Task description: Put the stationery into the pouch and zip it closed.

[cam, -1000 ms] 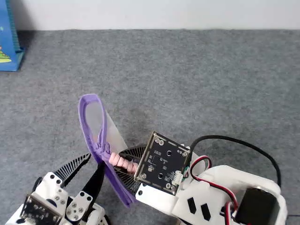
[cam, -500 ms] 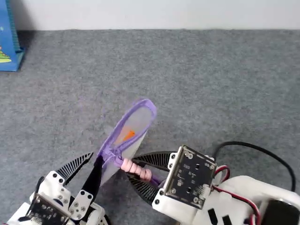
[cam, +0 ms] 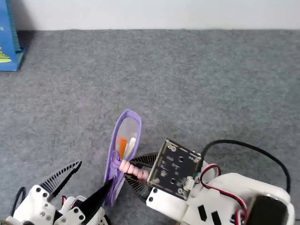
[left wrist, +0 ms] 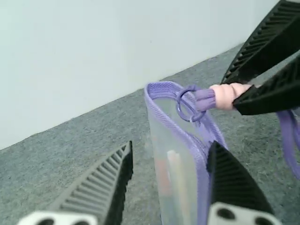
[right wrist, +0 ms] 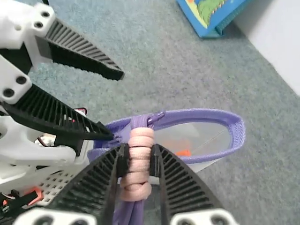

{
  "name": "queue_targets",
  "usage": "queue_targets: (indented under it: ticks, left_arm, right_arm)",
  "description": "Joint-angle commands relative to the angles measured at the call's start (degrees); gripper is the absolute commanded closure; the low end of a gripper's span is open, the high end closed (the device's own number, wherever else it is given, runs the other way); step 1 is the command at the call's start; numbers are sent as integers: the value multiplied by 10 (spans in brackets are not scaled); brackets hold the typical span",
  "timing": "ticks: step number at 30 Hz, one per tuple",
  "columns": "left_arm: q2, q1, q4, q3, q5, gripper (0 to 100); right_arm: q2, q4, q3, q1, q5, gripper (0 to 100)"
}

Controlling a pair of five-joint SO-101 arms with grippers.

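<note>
Grey carpet point(cam: 211, 84), pouch point(cam: 123, 140) drawn nearer, right jaws clamped on pink pull point(cam: 133, 169), left jaws apart

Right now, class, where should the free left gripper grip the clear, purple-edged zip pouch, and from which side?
Pinch the pouch across its flat walls, under the purple edge, by the pink braided pull in the right gripper. It stands thin, on edge, so the open left gripper, coming from that end, should close across it.
</note>
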Motion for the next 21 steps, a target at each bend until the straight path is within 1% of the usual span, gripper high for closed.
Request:
queue_targets:
  ticks: [1,11,14,17,21]
  left_arm:
    - [2,1,10,-19,8,747]
    - [-1,4,10,-36,11,746]
    - [-1,4,9,-73,15,746]
    - [-1,4,9,-99,38,746]
    - [-1,4,11,-87,39,746]
  right_arm:
    - [3,-20,1,-4,-5,991]
    - [4,-27,3,0,-2,991]
    - [4,-45,11,3,-1,991]
    - [4,-69,29,24,0,991]
    - [3,-89,36,27,0,991]
